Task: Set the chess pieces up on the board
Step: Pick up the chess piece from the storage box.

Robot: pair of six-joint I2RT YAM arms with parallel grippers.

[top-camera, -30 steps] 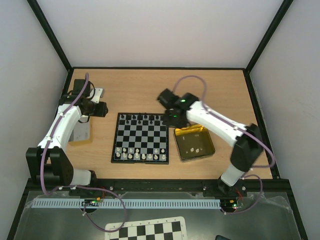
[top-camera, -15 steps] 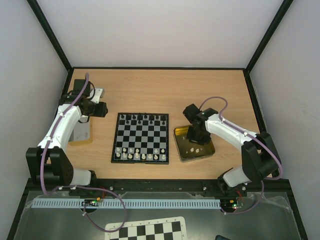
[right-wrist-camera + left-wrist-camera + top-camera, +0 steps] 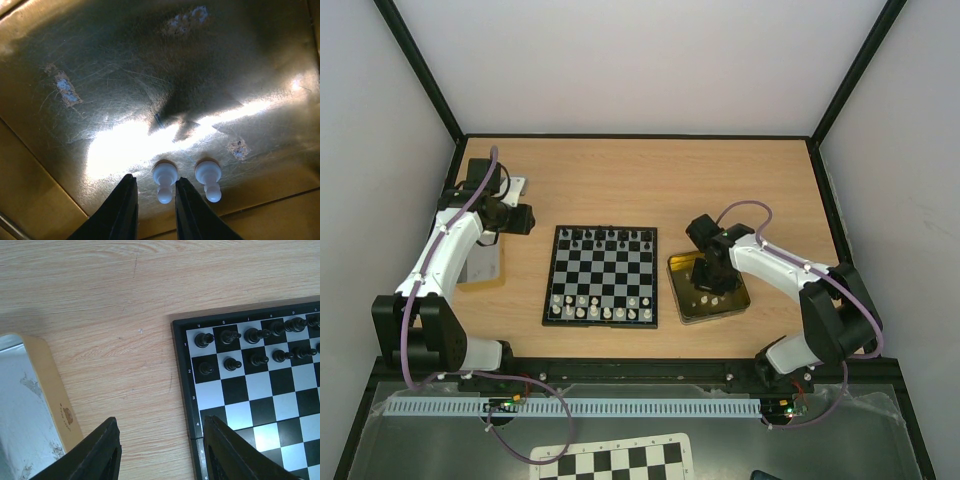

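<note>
The board (image 3: 601, 276) lies mid-table, with black pieces (image 3: 608, 236) along its far rows and cream-white pieces (image 3: 600, 307) along its near rows. My right gripper (image 3: 708, 276) reaches down into the gold tin (image 3: 732, 303). In the right wrist view it (image 3: 156, 200) is open with a narrow gap. One white pawn (image 3: 165, 181) lies between the fingertips, close to the right finger (image 3: 192, 215). A second white pawn (image 3: 208, 178) lies just right of that finger. My left gripper (image 3: 162, 450) is open and empty above the table beside the board's left edge (image 3: 182, 390), near black pieces (image 3: 229, 336).
The tin's lid (image 3: 480, 264) lies left of the board under my left arm; it also shows in the left wrist view (image 3: 30, 405). A printed checkered sheet (image 3: 610, 462) lies below the table's near edge. Black frame posts stand at the table's corners.
My right arm has swung from over the board's far right corner to the gold tin and lowered into it around a white pawn. The left arm has not moved.
</note>
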